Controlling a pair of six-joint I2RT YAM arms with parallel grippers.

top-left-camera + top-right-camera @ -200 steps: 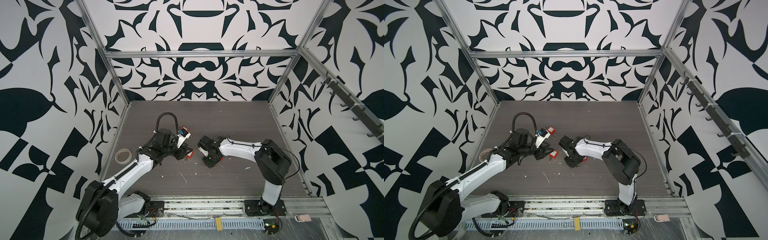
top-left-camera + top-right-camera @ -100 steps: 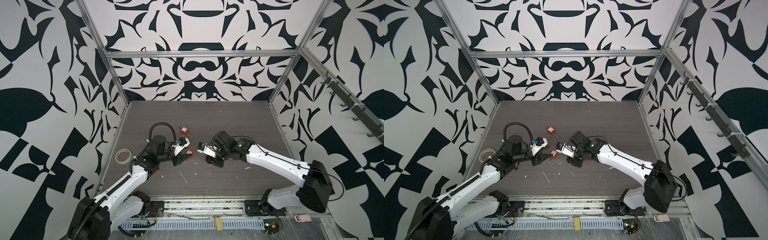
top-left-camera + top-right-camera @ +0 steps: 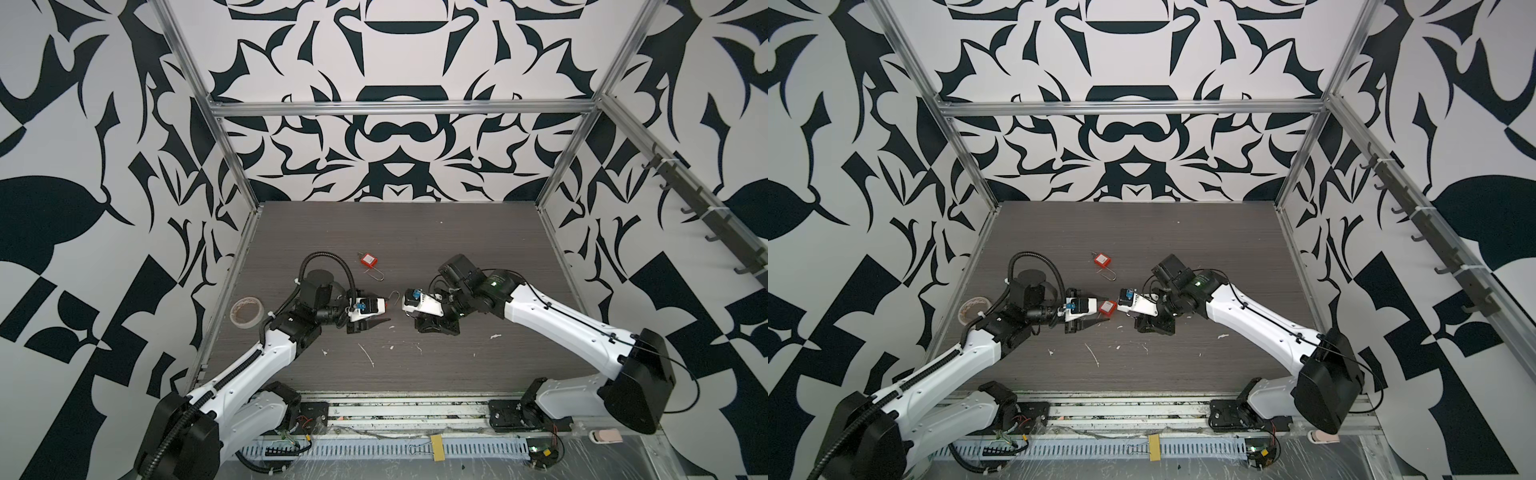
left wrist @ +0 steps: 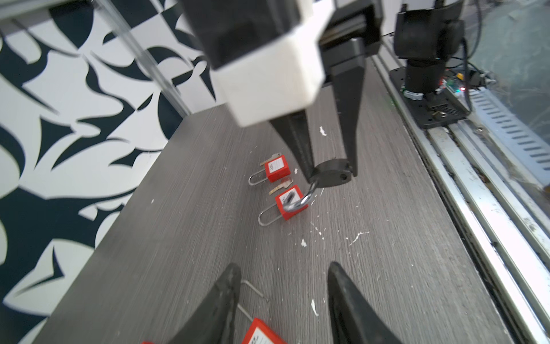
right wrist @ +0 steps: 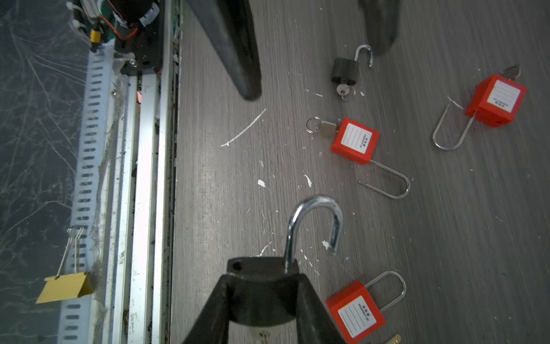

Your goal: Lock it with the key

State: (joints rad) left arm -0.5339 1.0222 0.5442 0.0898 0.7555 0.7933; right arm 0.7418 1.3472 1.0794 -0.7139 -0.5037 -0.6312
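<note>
**Right gripper clamps black lock; left stands open**

The right gripper (image 4: 331, 175) is clamped on the body of a black lock (image 5: 262, 286), which it holds above the table (image 3: 415, 232) near the middle. The lock's shackle (image 5: 312, 208) is swung open and points toward the left gripper (image 4: 284, 268), whose jaws stand apart with nothing between them. A silvery part shows at the lock's base, mostly hidden; I cannot tell if it is a key.

Other locks lie on the table. The near red lock (image 5: 354, 140), just past the left fingertips, has an open shackle and a key (image 5: 326, 128) on a ring in its base. The far red lock (image 5: 495, 99) lies farther back, also open. A third red lock (image 5: 355, 315) lies close by the right gripper, and its shackle appears shut. Each red lock bears a white label with ruled lines and one line of small print, too fine to read. A second black lock (image 5: 345, 70), open and with a key in it, lies near a left fingertip.
</note>
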